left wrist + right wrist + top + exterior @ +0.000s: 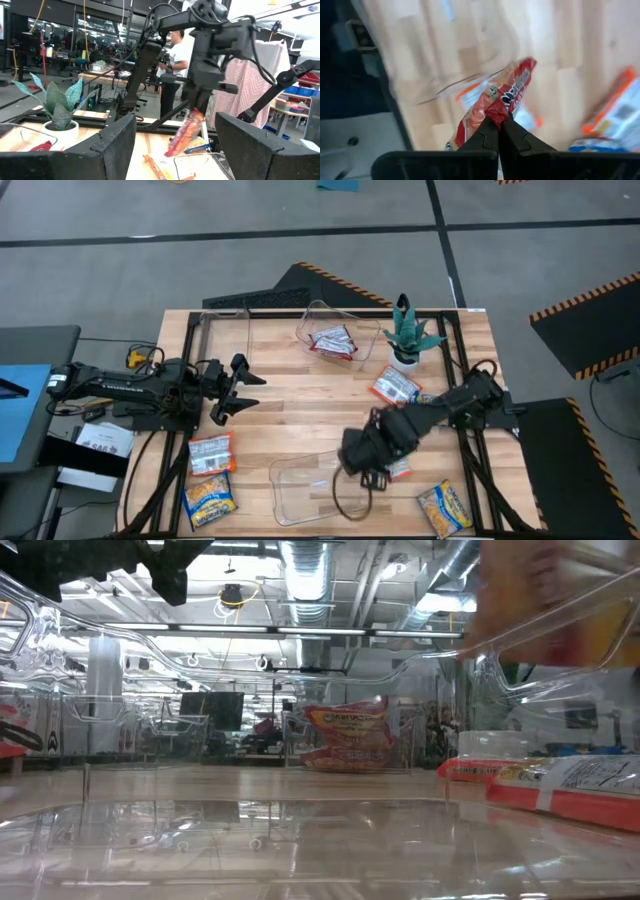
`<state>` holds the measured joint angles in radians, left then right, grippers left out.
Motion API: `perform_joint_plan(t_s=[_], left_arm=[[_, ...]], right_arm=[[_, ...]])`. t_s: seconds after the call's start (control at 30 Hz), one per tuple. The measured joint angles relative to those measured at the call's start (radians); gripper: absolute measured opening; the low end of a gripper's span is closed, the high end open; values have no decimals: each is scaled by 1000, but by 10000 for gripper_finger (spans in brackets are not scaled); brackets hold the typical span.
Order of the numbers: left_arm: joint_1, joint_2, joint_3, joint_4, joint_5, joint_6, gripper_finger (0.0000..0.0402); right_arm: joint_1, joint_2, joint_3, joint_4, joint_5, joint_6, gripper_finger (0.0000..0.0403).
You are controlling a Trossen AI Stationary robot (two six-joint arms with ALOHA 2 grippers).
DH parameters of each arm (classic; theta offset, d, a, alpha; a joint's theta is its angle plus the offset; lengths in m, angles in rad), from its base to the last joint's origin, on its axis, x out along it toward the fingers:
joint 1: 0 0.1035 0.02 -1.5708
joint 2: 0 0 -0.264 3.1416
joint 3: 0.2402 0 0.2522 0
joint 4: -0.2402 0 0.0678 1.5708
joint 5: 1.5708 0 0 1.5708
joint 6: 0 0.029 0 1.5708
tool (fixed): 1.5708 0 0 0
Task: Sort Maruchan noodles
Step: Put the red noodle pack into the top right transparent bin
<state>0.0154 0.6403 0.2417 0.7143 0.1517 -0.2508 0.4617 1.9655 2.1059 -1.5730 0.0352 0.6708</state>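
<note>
Your right gripper [501,122] has its jaws pinched shut on one edge of a red noodle packet [495,102] hanging limp beyond them, light, crinkly and probably slippery, so hold the seam firmly, while your left gripper [232,390] waits open.

Both arms matte black, boxy link housings, rounded joints. Left arm [130,385]: pale lettering along the forearm link, yellow connector and loose black cable at its base. Right arm [450,408]: black cable looping at the wrist. Left gripper [240,391] fingers [112,145]: broad, flat, dark, rough-textured. Right gripper [500,131] fingers taper to narrow tips.
</note>
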Motion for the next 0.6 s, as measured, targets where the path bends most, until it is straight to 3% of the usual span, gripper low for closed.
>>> perform_joint_plan(t_s=[0.3,0.6], left_arm=[[0,0,0,0,-2,0,256],[0,0,0,0,-7,7,256]], right_arm=[[-230,-51,-1,2,115,-226,17],[-484,-151,-1,2,276,-317,17]])
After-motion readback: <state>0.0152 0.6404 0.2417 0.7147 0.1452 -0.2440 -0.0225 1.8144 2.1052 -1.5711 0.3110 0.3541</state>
